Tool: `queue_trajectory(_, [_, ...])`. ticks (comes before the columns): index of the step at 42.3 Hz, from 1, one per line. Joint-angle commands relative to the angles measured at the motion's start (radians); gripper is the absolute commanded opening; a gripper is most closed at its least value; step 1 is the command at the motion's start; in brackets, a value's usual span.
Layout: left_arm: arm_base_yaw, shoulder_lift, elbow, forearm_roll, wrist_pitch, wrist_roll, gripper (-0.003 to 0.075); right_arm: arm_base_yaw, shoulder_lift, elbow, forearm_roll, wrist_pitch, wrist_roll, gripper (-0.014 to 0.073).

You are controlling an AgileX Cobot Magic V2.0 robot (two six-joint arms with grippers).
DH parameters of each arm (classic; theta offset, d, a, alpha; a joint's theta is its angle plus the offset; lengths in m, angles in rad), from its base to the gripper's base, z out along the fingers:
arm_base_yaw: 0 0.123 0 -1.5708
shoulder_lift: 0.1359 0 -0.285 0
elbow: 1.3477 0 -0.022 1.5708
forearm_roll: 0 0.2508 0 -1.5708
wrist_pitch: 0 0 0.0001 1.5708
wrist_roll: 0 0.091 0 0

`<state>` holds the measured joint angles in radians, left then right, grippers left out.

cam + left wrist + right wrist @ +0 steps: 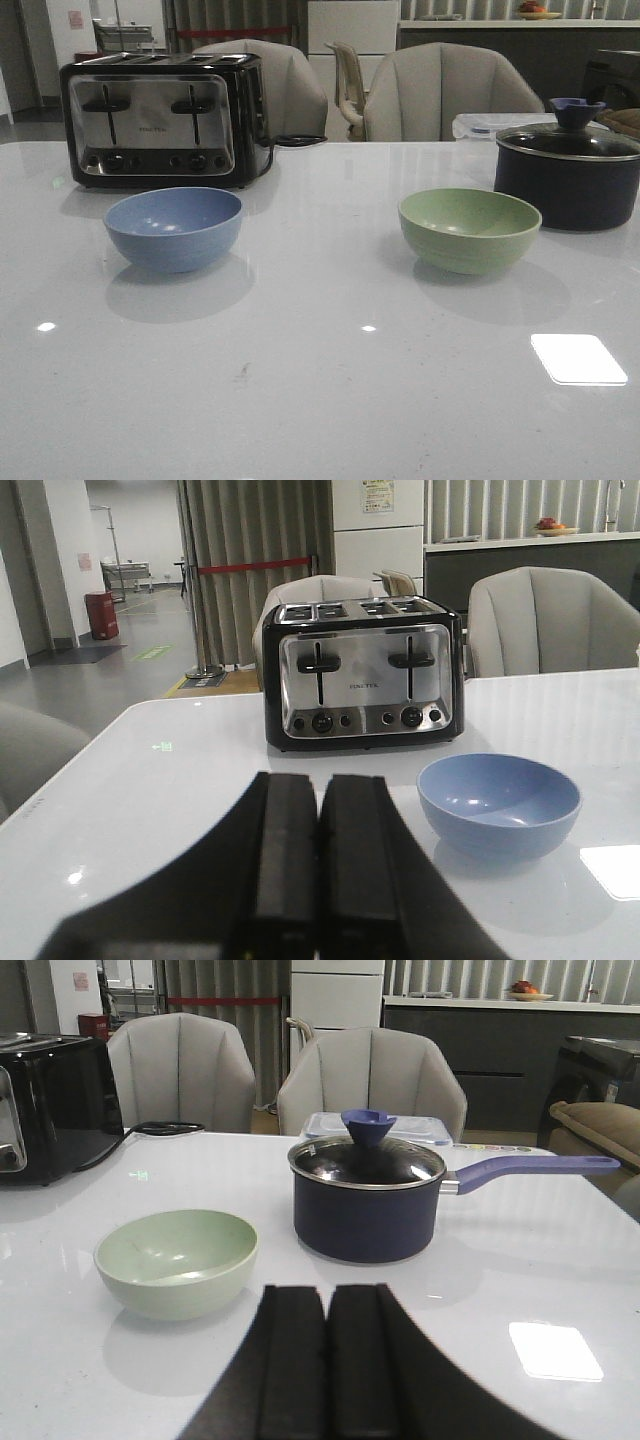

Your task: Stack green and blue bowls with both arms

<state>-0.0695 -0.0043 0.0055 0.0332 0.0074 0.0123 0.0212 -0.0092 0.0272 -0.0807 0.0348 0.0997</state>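
Note:
The dusty blue bowl [173, 228] stands upright and empty on the white table's left half, in front of the toaster. The pale green bowl [469, 229] stands upright and empty on the right half, beside the dark pot. Neither arm shows in the front view. In the left wrist view my left gripper [320, 780] is shut with nothing in it, short of the blue bowl [498, 805] and off to one side of it. In the right wrist view my right gripper [327, 1290] is shut and empty, near the green bowl [176, 1261] without touching it.
A black-and-steel toaster [165, 118] stands at the back left, its cord trailing behind. A dark lidded pot [568, 172] with a long blue handle [540, 1167] sits at the back right, a clear container [325, 1125] behind it. Grey chairs [440, 92] line the table's far edge.

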Motion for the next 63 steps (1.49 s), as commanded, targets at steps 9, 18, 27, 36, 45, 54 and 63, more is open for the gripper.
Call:
queue_trajectory(9, [0.002, -0.021, 0.019, -0.006, -0.088, -0.012, 0.0100, -0.005, -0.022, 0.000, -0.009, -0.088, -0.001, 0.0041])
queue_trajectory(18, [0.002, -0.021, 0.019, -0.006, -0.088, -0.012, 0.0100, -0.005, -0.022, 0.000, -0.009, -0.088, -0.001, 0.0041])
queue_trajectory(27, [0.002, -0.021, 0.019, -0.006, -0.095, -0.012, 0.0100, -0.005, -0.022, 0.000, -0.009, -0.088, -0.001, 0.0041])
queue_trajectory(36, [0.002, -0.021, 0.010, -0.018, -0.196, -0.012, 0.0100, -0.005, -0.022, -0.025, -0.010, -0.088, -0.001, 0.0041])
queue_trajectory(45, [0.002, -0.013, -0.191, -0.048, -0.112, -0.012, 0.0100, -0.005, -0.001, -0.267, -0.011, 0.025, -0.002, 0.0041])
queue_trajectory(54, [0.002, 0.117, -0.505, -0.048, 0.103, -0.012, 0.0100, -0.005, 0.171, -0.580, -0.018, 0.207, -0.002, 0.0041])
queue_trajectory(63, [0.002, 0.300, -0.744, -0.051, 0.360, -0.012, 0.0100, -0.005, 0.366, -0.770, -0.018, 0.437, -0.002, 0.0041])
